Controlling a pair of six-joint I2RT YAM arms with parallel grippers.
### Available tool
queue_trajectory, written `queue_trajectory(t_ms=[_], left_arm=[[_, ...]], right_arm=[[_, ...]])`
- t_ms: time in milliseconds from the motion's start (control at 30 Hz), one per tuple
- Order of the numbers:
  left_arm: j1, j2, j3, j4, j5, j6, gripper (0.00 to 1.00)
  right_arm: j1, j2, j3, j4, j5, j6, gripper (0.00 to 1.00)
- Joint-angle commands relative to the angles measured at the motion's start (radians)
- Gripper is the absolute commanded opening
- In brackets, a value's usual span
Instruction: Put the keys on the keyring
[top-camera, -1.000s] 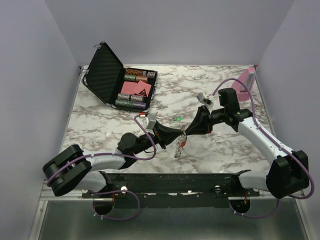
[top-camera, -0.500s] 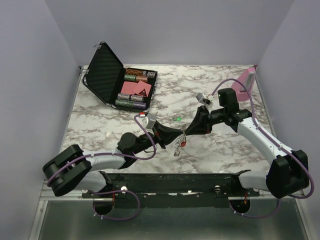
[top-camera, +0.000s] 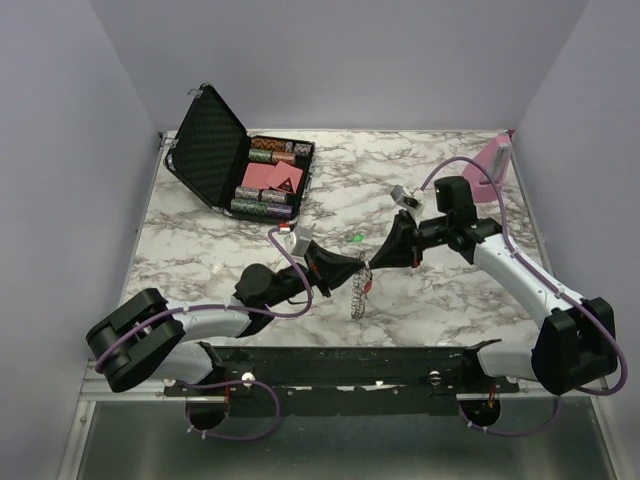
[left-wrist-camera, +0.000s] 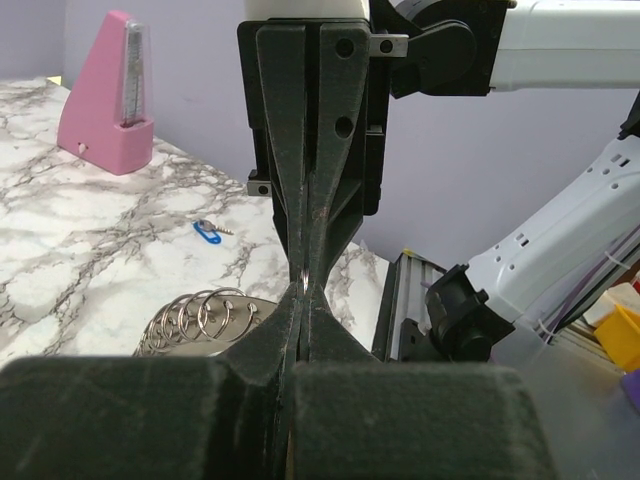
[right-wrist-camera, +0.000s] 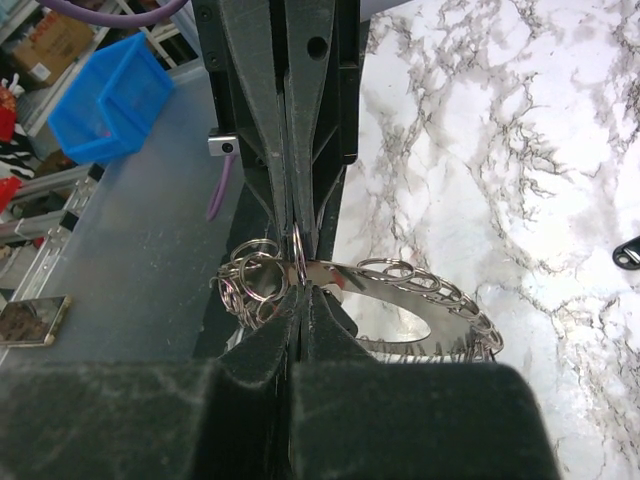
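Pinching the keyring (top-camera: 358, 296) with the left claw (top-camera: 352, 268), fingers pressed fully together. Meeting it tip to tip with the right claw (top-camera: 376, 262), likewise closed tight on the same metal keyring plate edged with small rings, so gripped from both sides at one spot. All of this around the middle of the tabletop (top-camera: 200, 250), a little toward the near edge.

Hanging from the pinch as a stiff metal plate edged with small rings, trailing toward the near edge in the top view. Cannot tell whether its lower end touches the marble. In the right wrist view, curving away to the right of the tips as a flat band edged with loops, with a small bunch of rings gathered just left of them. In the left wrist view, showing as a cluster of rings just left of the closed fingers.

Lying on the marble just beyond the two claws, toward the far edge: a green-headed key (top-camera: 356, 238), apart from the keyring. Lying flat farther off, between the claws and the pink stand (left-wrist-camera: 105, 95): a blue-headed key (left-wrist-camera: 210, 232), also loose.

Standing upright at the far right corner: that pink stand. Sitting near the far left corner: an open black case (top-camera: 240, 165), lid leaned back, filled with small coloured pieces.
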Motion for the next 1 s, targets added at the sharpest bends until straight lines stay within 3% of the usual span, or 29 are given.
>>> queue_trajectory(t_ms=[0,967], left_arm=[[0.007,0.008,0.011,0.265,0.025,-0.016,0.0],[0.011,0.037,0.058,0.31,0.08,-0.032,0.0]], right_arm=[[0.013,0.008,-0.014,0.021,0.019,0.017,0.03],[0.032,0.01,-0.036,0.112,0.026,0.101,0.03]])
